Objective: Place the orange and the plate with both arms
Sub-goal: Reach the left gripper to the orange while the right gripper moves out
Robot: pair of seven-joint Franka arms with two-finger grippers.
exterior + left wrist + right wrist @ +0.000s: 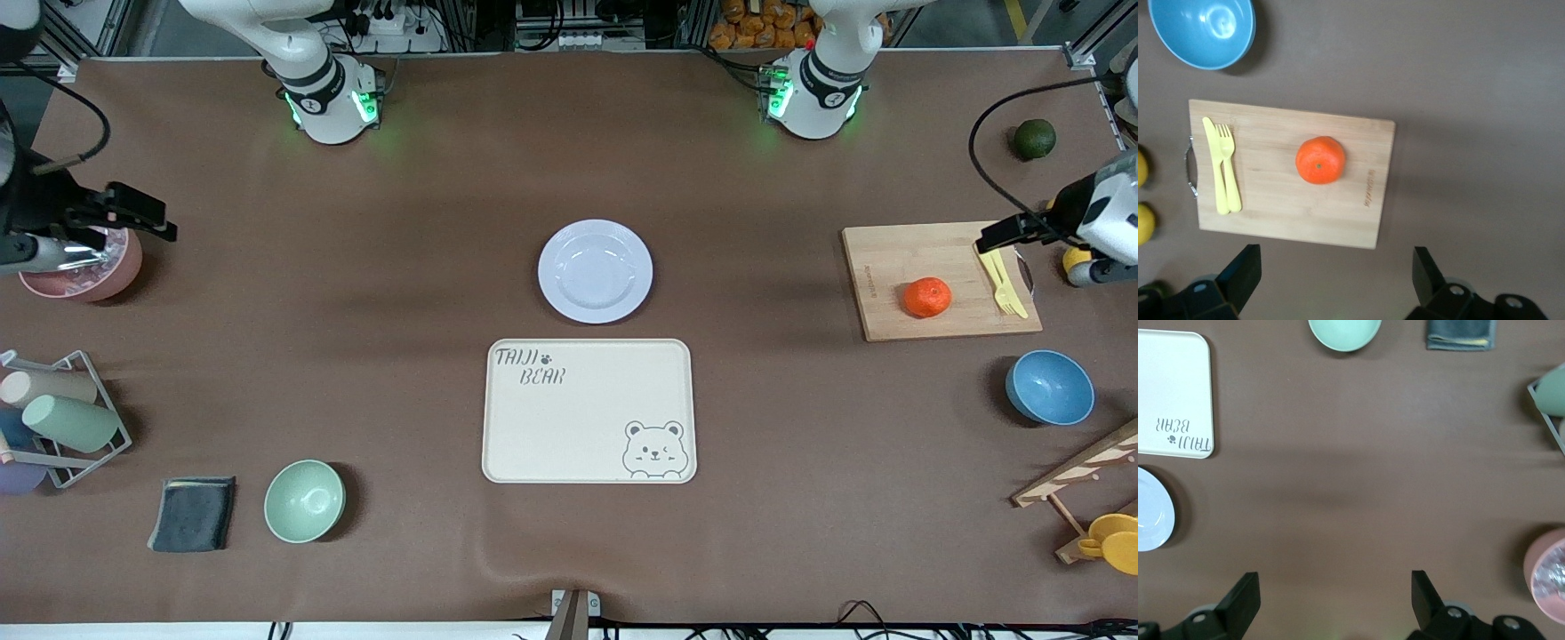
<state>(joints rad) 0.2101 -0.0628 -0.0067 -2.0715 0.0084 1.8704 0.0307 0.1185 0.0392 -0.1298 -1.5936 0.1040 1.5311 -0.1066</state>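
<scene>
While both arms hang with jaws apart at opposite ends of the tabletop, nothing is grasped: the small red-orange fruit [926, 297] sits mid-board on the bamboo cutting board [889, 258], under the left gripper [1338, 280]; the pale lavender round plate [595, 270] lies mid-tabletop, well apart from the right gripper [1335, 600]. Next, each likely must descend onto its item.

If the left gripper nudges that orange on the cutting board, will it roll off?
Probably it rolls easily: the orange is round and sits loose on the flat cutting board, which has no raised edge. Its dimpled skin should give the pads some grip. The left gripper is open, apparently wider than the fruit.
</scene>
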